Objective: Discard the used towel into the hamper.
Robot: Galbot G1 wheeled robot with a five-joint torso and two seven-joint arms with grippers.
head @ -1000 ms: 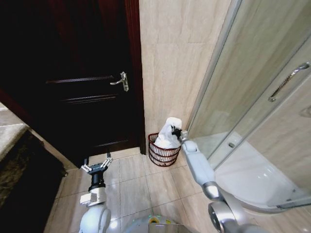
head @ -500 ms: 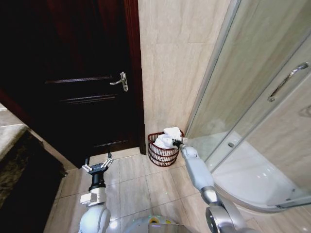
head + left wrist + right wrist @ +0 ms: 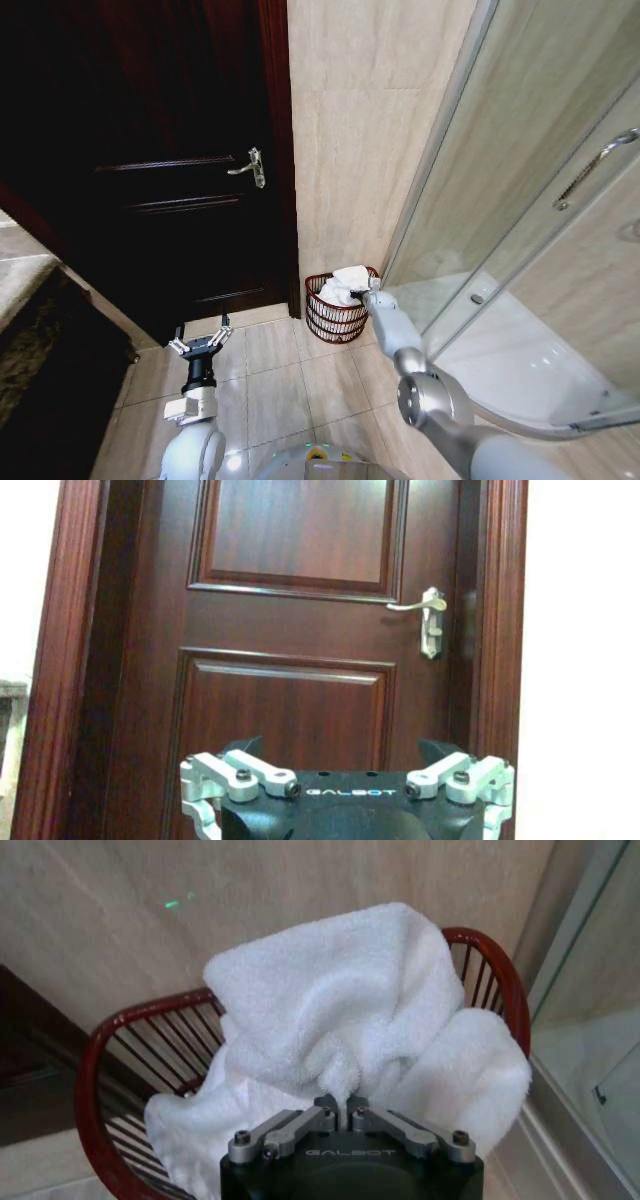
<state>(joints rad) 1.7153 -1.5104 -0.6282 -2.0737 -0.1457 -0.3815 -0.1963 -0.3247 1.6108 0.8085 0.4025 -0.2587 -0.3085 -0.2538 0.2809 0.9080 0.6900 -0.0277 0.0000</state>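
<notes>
The white towel (image 3: pixel 345 285) lies bunched inside the hamper (image 3: pixel 333 318), a reddish-brown wire basket on the floor against the beige wall. Part of it hangs over the hamper's rim. My right gripper (image 3: pixel 367 291) is at the hamper's rim on the shower side. In the right wrist view the right gripper (image 3: pixel 341 1103) is shut on a fold of the towel (image 3: pixel 340 1005), with the hamper's red rim (image 3: pixel 118 1024) curving around it. My left gripper (image 3: pixel 200 345) hangs open and empty over the floor tiles in front of the door. The left gripper (image 3: pixel 347 774) faces that door.
A dark wooden door (image 3: pixel 170 180) with a metal lever handle (image 3: pixel 250 168) is left of the hamper. A glass shower enclosure (image 3: pixel 520 220) with a white tray (image 3: pixel 520 370) stands close on the right. Open floor tiles (image 3: pixel 290 385) lie in front of the hamper.
My right arm has lowered the towel from above the hamper down into it. The towel now sits lower and flatter inside the basket. The left arm has stayed put.
</notes>
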